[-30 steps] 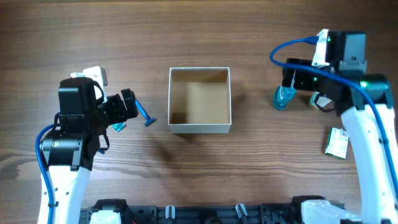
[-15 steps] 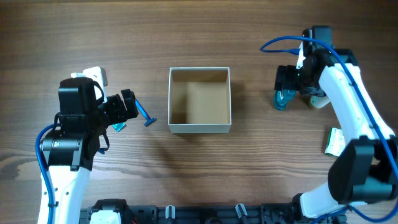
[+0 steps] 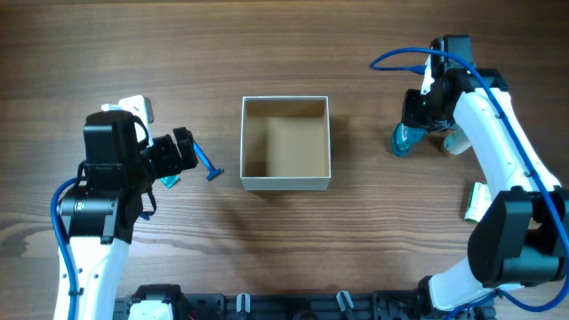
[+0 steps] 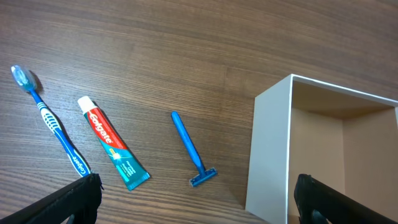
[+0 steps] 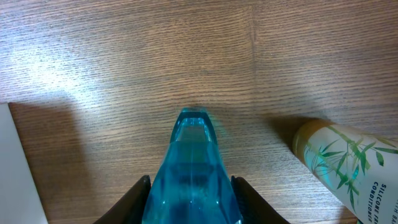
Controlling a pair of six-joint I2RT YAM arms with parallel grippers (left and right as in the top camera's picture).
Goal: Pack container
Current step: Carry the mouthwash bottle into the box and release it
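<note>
The container (image 3: 285,184), a square shallow box with white walls and a tan inside, stands mid-table; its near corner shows in the left wrist view (image 4: 270,149). A clear blue bottle (image 3: 404,140) stands to its right. My right gripper (image 3: 420,117) is shut on this bottle (image 5: 193,155), a finger pressed against each side. My left gripper (image 3: 185,149) hangs open left of the container, above a blue razor (image 4: 189,149), a toothpaste tube (image 4: 112,143) and a blue toothbrush (image 4: 53,124).
A pale bottle with a bamboo print (image 5: 345,158) stands just right of the blue bottle, close to my right fingers. A small white-and-green packet (image 3: 481,203) sits near the right edge. The razor (image 3: 209,164) lies between my left gripper and the container.
My right arm swung in over the blue bottle and its jaws closed from wide open onto the bottle's sides. The left arm has not moved.
</note>
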